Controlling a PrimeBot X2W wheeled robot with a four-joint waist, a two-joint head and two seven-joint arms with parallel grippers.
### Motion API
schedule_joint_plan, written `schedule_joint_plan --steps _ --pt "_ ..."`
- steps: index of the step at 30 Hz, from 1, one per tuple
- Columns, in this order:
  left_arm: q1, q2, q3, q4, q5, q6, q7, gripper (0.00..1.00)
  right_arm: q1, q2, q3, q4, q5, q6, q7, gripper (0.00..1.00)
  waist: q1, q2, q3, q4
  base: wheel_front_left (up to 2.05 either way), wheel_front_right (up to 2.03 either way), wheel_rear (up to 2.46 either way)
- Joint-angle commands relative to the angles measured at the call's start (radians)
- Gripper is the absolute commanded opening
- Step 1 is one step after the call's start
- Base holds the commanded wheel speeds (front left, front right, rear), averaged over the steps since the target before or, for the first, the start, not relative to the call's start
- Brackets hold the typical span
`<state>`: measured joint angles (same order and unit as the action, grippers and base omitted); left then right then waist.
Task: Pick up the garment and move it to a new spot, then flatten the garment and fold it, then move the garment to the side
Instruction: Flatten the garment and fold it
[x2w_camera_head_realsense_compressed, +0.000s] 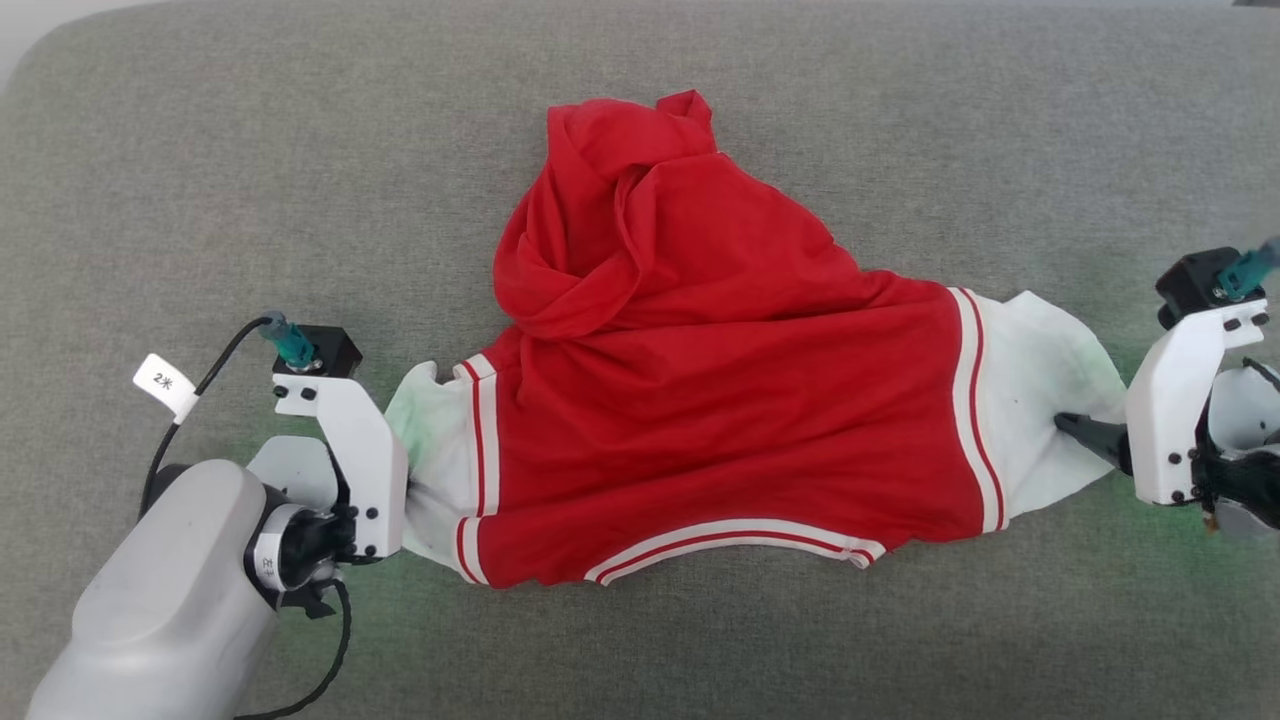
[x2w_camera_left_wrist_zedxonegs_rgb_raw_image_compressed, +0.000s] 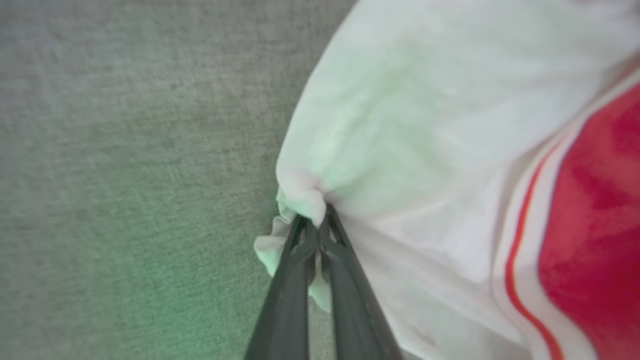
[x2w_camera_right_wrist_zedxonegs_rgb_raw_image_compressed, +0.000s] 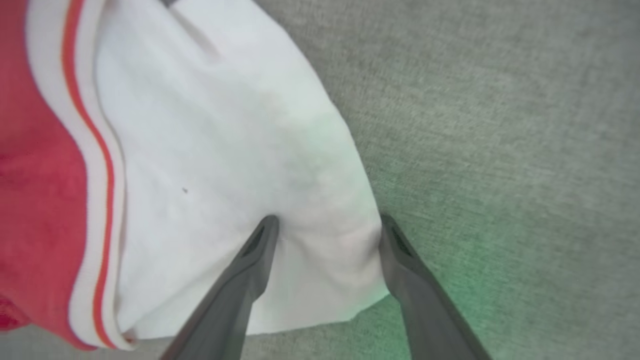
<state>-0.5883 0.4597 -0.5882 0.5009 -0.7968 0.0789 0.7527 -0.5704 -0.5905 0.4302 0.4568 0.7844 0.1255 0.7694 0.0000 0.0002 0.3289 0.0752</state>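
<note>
The garment (x2w_camera_head_realsense_compressed: 700, 400) lies spread across the grey surface, red in the middle with a white striped panel at each end and a bunched red heap at its far side. My left gripper (x2w_camera_head_realsense_compressed: 405, 480) is at the left white panel. In the left wrist view the left gripper (x2w_camera_left_wrist_zedxonegs_rgb_raw_image_compressed: 315, 222) is shut on a pinched fold of the garment's (x2w_camera_left_wrist_zedxonegs_rgb_raw_image_compressed: 425, 125) white edge. My right gripper (x2w_camera_head_realsense_compressed: 1085, 435) reaches in at the right white panel. Seen from the right wrist, the right gripper (x2w_camera_right_wrist_zedxonegs_rgb_raw_image_compressed: 327, 222) is open, its fingers (x2w_camera_right_wrist_zedxonegs_rgb_raw_image_compressed: 250, 260) straddling the garment's (x2w_camera_right_wrist_zedxonegs_rgb_raw_image_compressed: 200, 150) white corner.
A grey fabric surface (x2w_camera_head_realsense_compressed: 200, 180) extends all around the garment, with a rounded corner at the far left. A black cable with a white tag (x2w_camera_head_realsense_compressed: 165, 385) loops beside my left wrist.
</note>
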Motion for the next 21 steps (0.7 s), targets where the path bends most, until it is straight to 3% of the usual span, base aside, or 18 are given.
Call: schedule_joint_plan --steps 1,4,12,21 --pt "0.017 -0.071 -0.035 0.048 0.005 -0.007 -0.031 0.0 0.112 0.066 0.113 0.031 0.072 0.01 0.098 0.0 0.0 -0.0002 -0.001 0.004 0.0 0.0 0.0" --pt "0.005 -0.062 -0.029 0.058 0.002 -0.013 -0.037 0.0 0.085 0.018 0.117 -0.023 0.112 0.011 0.055 0.0 0.0 -0.0002 -0.01 0.006 0.0 0.0 0.0" --pt "-0.046 -0.002 0.014 0.004 -0.021 -0.026 -0.022 0.0 0.052 -0.051 0.014 -0.157 0.238 0.005 -0.042 0.0 0.0 -0.0002 -0.083 -0.001 0.0 0.0 0.0" --pt "-0.168 0.091 0.049 -0.142 -0.014 -0.013 0.073 0.0 -0.001 -0.057 -0.082 -0.275 0.265 0.005 -0.037 0.0 0.0 -0.0002 -0.172 -0.01 0.0 0.0 0.0"
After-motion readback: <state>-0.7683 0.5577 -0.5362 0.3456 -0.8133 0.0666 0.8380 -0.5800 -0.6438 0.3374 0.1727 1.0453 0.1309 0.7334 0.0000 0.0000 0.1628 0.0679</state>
